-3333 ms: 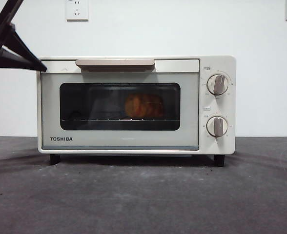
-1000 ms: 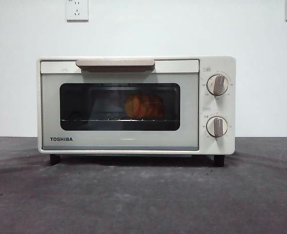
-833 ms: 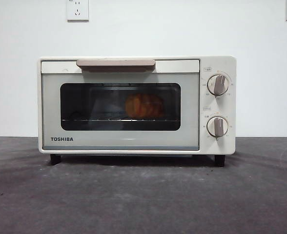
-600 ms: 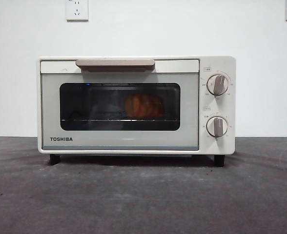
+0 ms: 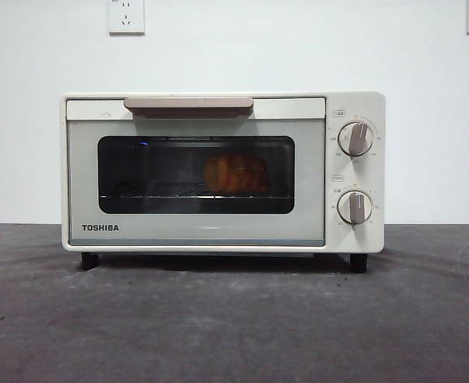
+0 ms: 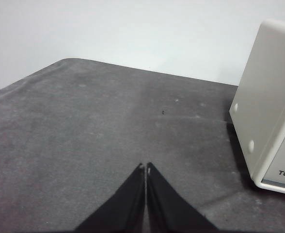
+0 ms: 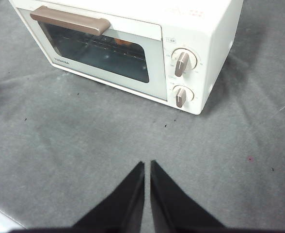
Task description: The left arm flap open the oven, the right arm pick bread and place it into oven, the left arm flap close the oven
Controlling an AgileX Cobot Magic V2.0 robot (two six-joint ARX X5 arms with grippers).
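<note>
The cream-white oven stands on the grey table with its door closed and its beige handle at the top. Through the dark window I see the golden bread resting on the wire rack inside. My left gripper is shut with nothing in it, hovering over bare table beside the oven's left side wall. My right gripper is shut and holds nothing, raised over the table in front of the oven, well back from the door. Neither arm shows in the front view.
Two round knobs sit on the oven's right panel. A white wall with power sockets rises behind. The grey felt table stretches out in front of the oven and to its left.
About three seconds ago a black arm showed at the upper left of the front view; it has left that view. The oven door and the bread have stayed as they were.
</note>
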